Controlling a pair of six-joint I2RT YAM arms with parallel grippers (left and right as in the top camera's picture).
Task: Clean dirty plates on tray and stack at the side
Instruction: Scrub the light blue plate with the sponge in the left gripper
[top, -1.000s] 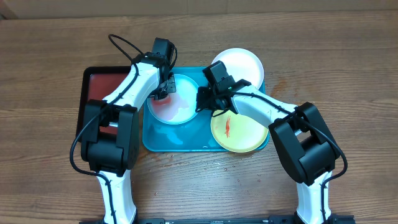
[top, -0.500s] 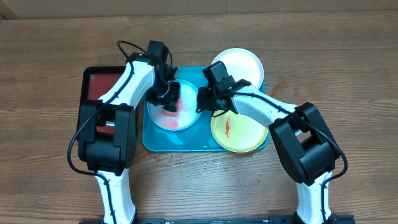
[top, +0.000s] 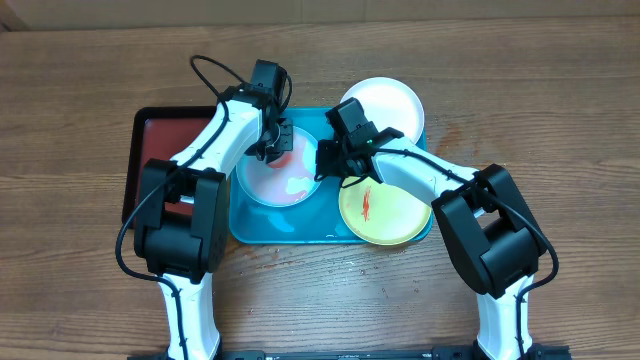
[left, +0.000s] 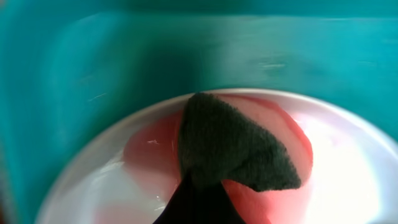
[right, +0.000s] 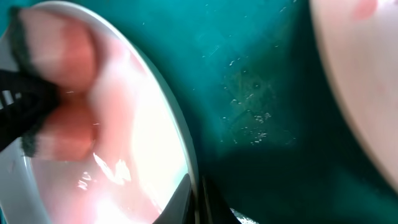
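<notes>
Three plates lie on the turquoise tray. The light blue plate is at its left, the white plate is at the far right corner, and the yellow-green plate, marked with a red-orange streak, is at the near right. Your left hand is pressed together on a pink-red sponge with a dark green side, which sits on the far part of the light blue plate in a pink-red smear. Your right hand is pinching that plate's right rim. A dark red tray lies on the tabletop just left of the turquoise one.
</notes>
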